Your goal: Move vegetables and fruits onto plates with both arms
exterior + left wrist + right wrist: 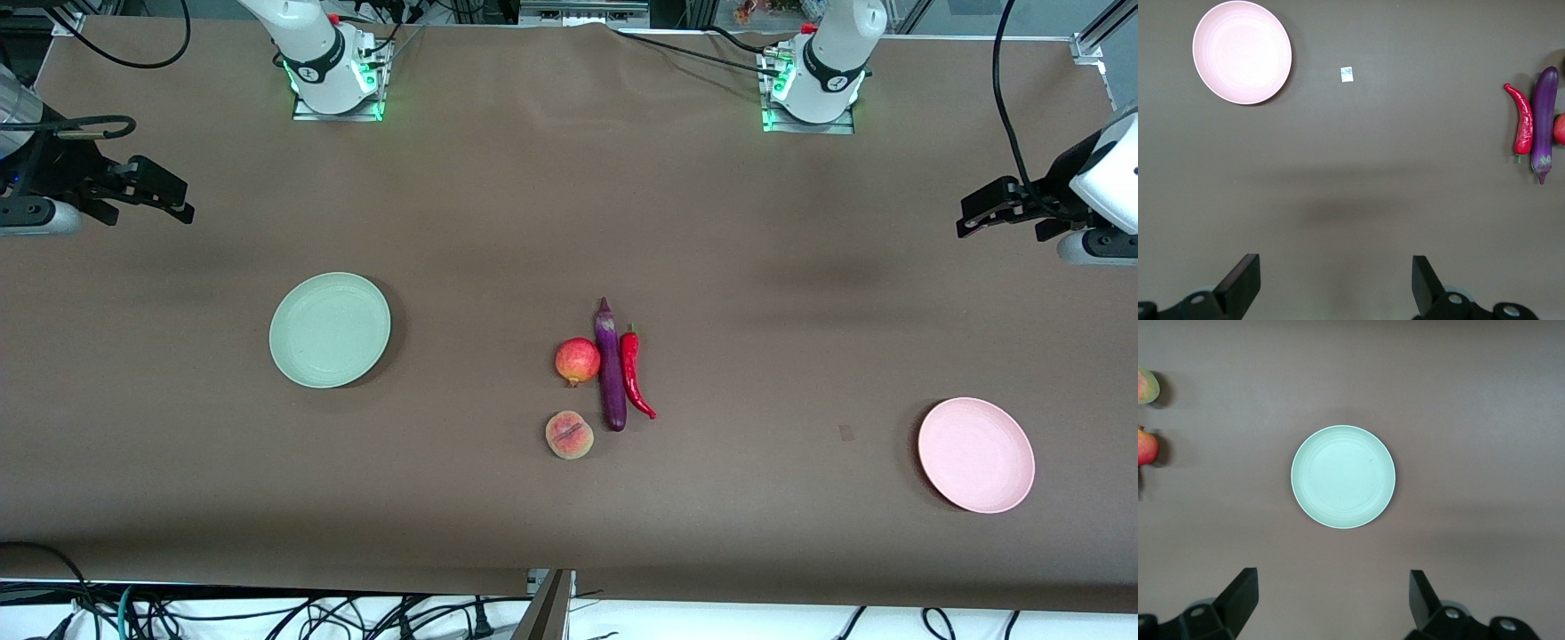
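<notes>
On brown table (498,222), two plates, two fruits, two vegetables, both hands open.

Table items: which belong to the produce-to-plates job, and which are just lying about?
Job: eggplant, chili pepper, pomegranate, peach, green plate, pink plate, left gripper, right gripper, both open.
Stray: small paper scrap beside the pink plate.

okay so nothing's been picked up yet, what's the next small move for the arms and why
Probably bring the left gripper over the chili pepper. Both plates, green and pink, are bare, and all four items sit mid-table. The left gripper and the right gripper hang open at the table's ends. The chili lies on the cluster's edge toward the left arm's end.
</notes>
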Action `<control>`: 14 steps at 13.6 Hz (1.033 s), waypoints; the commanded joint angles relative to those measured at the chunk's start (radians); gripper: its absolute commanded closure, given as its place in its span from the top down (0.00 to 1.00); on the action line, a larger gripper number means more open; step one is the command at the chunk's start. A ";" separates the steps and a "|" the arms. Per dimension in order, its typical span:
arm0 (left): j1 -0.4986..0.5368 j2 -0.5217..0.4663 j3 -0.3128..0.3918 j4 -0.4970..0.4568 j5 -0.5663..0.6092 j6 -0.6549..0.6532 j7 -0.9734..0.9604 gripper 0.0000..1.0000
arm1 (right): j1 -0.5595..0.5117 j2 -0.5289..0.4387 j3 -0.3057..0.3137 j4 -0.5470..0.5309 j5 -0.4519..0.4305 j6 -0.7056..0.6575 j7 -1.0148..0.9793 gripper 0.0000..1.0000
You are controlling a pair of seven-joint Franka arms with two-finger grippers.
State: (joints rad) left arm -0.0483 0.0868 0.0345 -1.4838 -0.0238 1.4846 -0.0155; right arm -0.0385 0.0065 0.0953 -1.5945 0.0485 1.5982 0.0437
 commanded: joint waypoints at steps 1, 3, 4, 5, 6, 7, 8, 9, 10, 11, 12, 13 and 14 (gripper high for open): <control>0.022 0.016 -0.001 0.033 -0.048 -0.009 0.009 1.00 | -0.003 0.004 0.006 0.021 -0.003 -0.017 0.001 1.00; 0.035 0.016 -0.001 0.033 -0.077 -0.009 0.011 1.00 | -0.003 0.004 0.006 0.021 -0.001 -0.015 0.001 1.00; 0.036 0.018 -0.001 0.033 -0.077 -0.009 0.011 1.00 | -0.003 0.004 0.004 0.019 -0.002 -0.017 0.001 1.00; 0.036 0.018 -0.001 0.033 -0.077 -0.009 0.011 1.00 | -0.003 0.004 0.004 0.019 -0.003 -0.017 0.001 1.00; 0.036 0.018 -0.001 0.033 -0.076 -0.009 0.011 1.00 | -0.003 0.004 0.004 0.021 -0.003 -0.017 0.001 1.00; 0.036 0.016 -0.001 0.033 -0.074 -0.009 0.011 1.00 | -0.003 0.004 0.004 0.021 -0.003 -0.017 0.001 1.00; 0.036 0.018 -0.001 0.033 -0.076 -0.009 0.012 1.00 | -0.003 0.004 0.004 0.021 -0.003 -0.017 0.001 1.00; 0.036 0.016 -0.001 0.033 -0.076 -0.009 0.012 1.00 | -0.003 0.004 0.004 0.021 -0.003 -0.017 0.001 1.00; 0.036 0.016 -0.001 0.033 -0.073 -0.009 0.008 1.00 | -0.003 0.004 0.004 0.021 -0.003 -0.017 0.001 1.00; 0.033 0.018 -0.004 0.034 -0.067 -0.009 0.003 1.00 | -0.003 0.004 0.004 0.021 -0.003 -0.017 -0.001 1.00; 0.035 0.018 -0.004 0.034 -0.070 -0.009 0.003 1.00 | -0.003 0.004 0.004 0.021 -0.003 -0.017 0.001 1.00; 0.033 0.018 -0.004 0.034 -0.070 -0.009 0.003 1.00 | -0.003 0.004 0.004 0.021 -0.001 -0.017 0.001 1.00; 0.033 0.016 -0.004 0.033 -0.070 -0.009 0.005 1.00 | -0.003 0.004 0.004 0.021 -0.002 -0.017 0.001 1.00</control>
State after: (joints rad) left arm -0.0184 0.0887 0.0340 -1.4833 -0.0850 1.4846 -0.0148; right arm -0.0385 0.0065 0.0953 -1.5945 0.0485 1.5982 0.0437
